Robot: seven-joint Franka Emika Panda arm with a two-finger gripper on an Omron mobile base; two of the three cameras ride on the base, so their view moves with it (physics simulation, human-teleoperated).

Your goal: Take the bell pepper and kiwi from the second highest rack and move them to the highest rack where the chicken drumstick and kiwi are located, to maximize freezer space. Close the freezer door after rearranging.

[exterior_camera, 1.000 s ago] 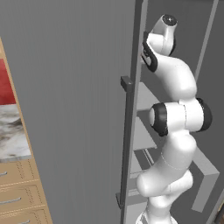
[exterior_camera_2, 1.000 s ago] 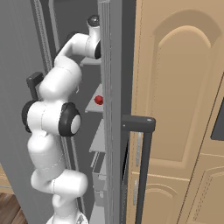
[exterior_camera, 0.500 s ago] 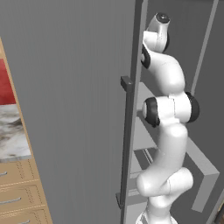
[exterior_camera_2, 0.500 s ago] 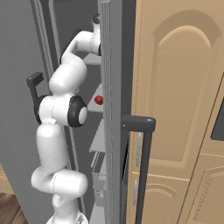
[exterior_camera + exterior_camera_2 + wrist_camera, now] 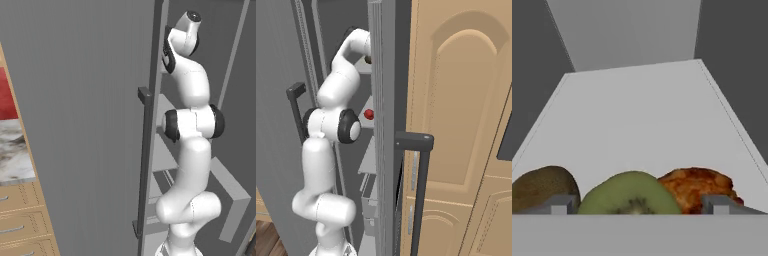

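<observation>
The cut kiwi (image 5: 631, 194) sits on the highest rack (image 5: 642, 120), right between your gripper (image 5: 641, 205) fingertips, green cut face toward the camera. It's likely light, firm but bruisable, and slick on the cut side, so any regrip should go across its brown skin flanks, not the wet face. It's roundish; whatever long axis it has runs side to side in the hand view, though the lower half is hidden.

Just beside it on one side is the whole brown kiwi (image 5: 542, 187), fuzzy, probably grippy and easy to hold. On the other side the chicken drumstick (image 5: 696, 187) touches or nearly touches the cut kiwi; lumpy, orange-brown, long axis also roughly side to side, and which end is the bone you can't tell.

Your claw is spread wide, fingertips (image 5: 559, 205) standing outside the cut kiwi, not pressing it. Looks let go, nothing held.

The bell pepper (image 5: 369, 114) is on the second highest rack (image 5: 368, 120), small, red, glossy. Judge it light, hollow, smooth, so it may slip; pinch across its widest middle. Stem direction is too small to tell.

The freezer door (image 5: 85, 125) stands open beside the arm, its bar handle (image 5: 145, 165) upright.
</observation>
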